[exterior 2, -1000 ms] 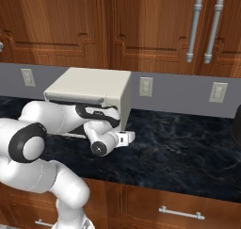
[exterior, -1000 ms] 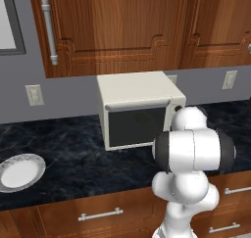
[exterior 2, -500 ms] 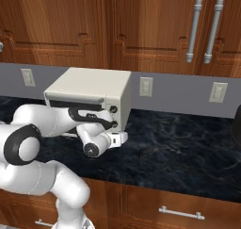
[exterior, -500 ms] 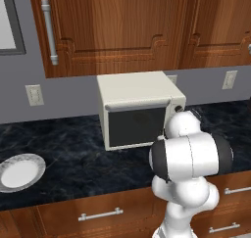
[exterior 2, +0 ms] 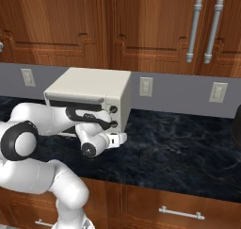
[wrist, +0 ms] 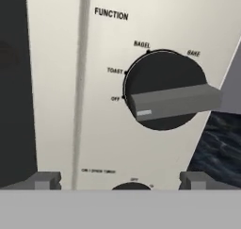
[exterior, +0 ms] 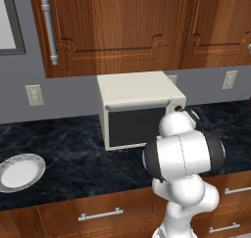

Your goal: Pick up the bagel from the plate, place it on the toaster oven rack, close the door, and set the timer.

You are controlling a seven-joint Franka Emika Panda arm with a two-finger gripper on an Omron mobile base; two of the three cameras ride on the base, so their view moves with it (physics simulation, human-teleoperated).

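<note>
A dark marbled counter (exterior: 63, 154) runs under brown wall cabinets (exterior: 122, 26). At eight o'clock in the left base view lies the plate (exterior: 19, 172), bare of the bagel. The gripper (wrist: 120, 181), spread wide, sits close before the toaster oven (exterior 2: 89, 89)'s function knob (wrist: 165, 90). Its door (exterior: 137, 126) is shut.

left base view: behind the arm's left, facing the toaster oven (exterior: 138, 109) front, mid distance.
right base view: behind right, oblique on its knob side.
hand view: very close to its FUNCTION knob (wrist: 165, 89).
shared: the toaster oven.
</note>
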